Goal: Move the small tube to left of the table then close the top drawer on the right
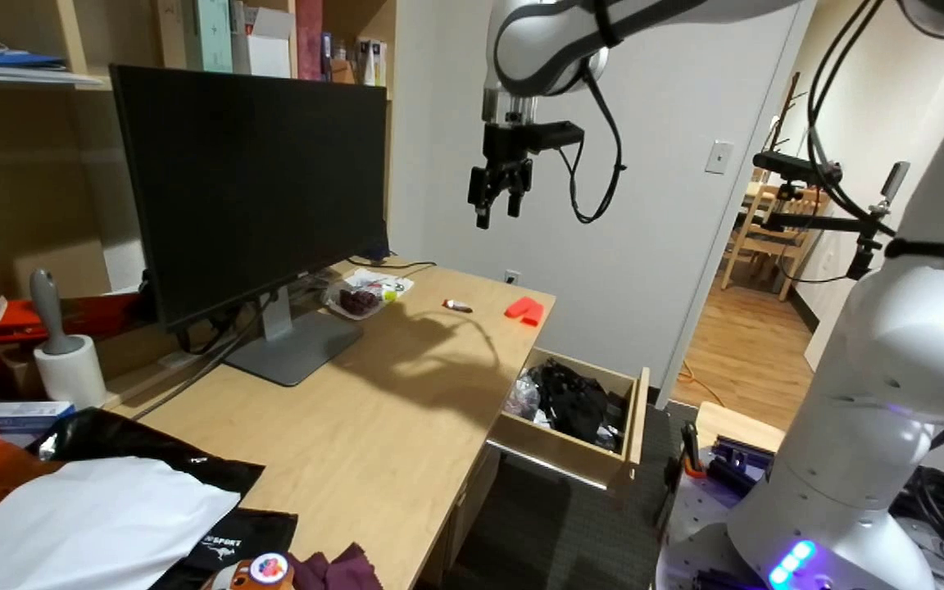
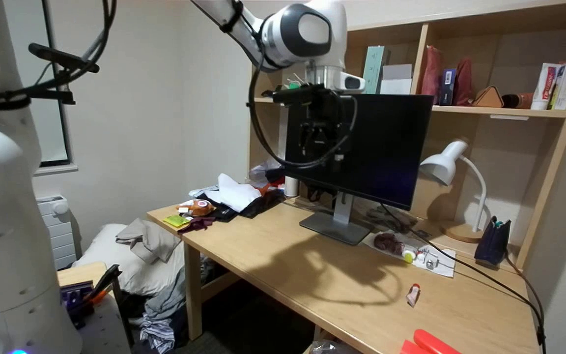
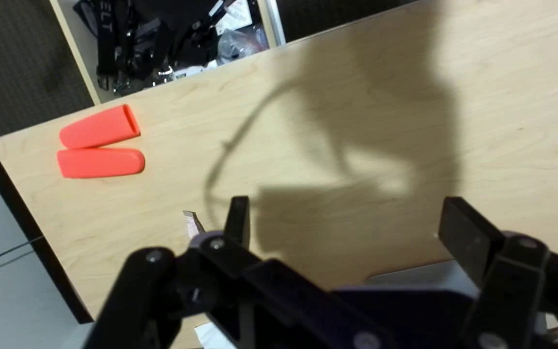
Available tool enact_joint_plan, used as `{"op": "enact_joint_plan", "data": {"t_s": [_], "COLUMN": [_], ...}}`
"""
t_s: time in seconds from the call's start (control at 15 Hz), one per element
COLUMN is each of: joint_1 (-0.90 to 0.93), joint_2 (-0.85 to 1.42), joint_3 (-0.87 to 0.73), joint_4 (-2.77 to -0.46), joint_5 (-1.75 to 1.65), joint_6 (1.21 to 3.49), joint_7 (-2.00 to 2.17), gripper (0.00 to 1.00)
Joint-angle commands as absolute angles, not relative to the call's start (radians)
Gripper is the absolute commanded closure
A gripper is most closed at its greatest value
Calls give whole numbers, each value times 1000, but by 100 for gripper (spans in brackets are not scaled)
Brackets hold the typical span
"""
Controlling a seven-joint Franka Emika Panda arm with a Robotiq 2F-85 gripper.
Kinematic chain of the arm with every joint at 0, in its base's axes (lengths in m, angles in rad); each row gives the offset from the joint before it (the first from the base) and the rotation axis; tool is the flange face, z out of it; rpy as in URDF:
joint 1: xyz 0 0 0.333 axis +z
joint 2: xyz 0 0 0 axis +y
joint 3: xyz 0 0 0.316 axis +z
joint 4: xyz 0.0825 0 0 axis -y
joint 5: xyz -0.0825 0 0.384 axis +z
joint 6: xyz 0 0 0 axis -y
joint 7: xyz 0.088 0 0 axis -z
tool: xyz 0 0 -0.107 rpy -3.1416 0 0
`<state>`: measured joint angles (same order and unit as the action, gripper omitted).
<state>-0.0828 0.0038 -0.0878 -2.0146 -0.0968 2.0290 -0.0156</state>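
Gripper [image 1: 498, 211] above the table [image 1: 390, 442], jaws wide apart, holding nothing, small tube [image 2: 413, 295] lying on the table near one end, top drawer [image 1: 558, 455] pulled out below the table edge, apparently containing black straps [image 3: 107, 41].

Both exterior views: pale tan table [image 1: 357, 442]; black monitor [image 1: 259, 188], grey stand [image 1: 292, 348]; white-and-grey arm [image 1: 906, 328]; black gripper [image 1: 498, 215]; red-capped whitish tube [image 2: 412, 297].
Wrist view: coral-red pieces [image 3: 100, 163], left; pale-wood drawer [image 3: 75, 52], top left, black clutter [image 3: 172, 39] inside, black strap [image 3: 106, 53] lettered white; dark grey ribbed floor [image 3: 12, 63], upper left.
Exterior view, bottom left: blue-white striped cloth [image 2: 157, 338].
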Motion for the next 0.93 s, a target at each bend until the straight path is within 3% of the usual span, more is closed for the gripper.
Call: {"op": "enact_joint_plan", "data": {"t_s": [0.0,0.27,0.33,0.87], "joint_1": [-115,-149,-140,-151], "joint_2": [209,358,297,436], "joint_3": [-114,-109,-109,-99], "joint_4": [-1849,-1715,-1792,-1685], "joint_5": [-123,-112,-111,-104], "joint_6": [2056,2044,2054,2137], "joint_7": [-240,-388,-329,-335], "gripper": [0,0,0,0]}}
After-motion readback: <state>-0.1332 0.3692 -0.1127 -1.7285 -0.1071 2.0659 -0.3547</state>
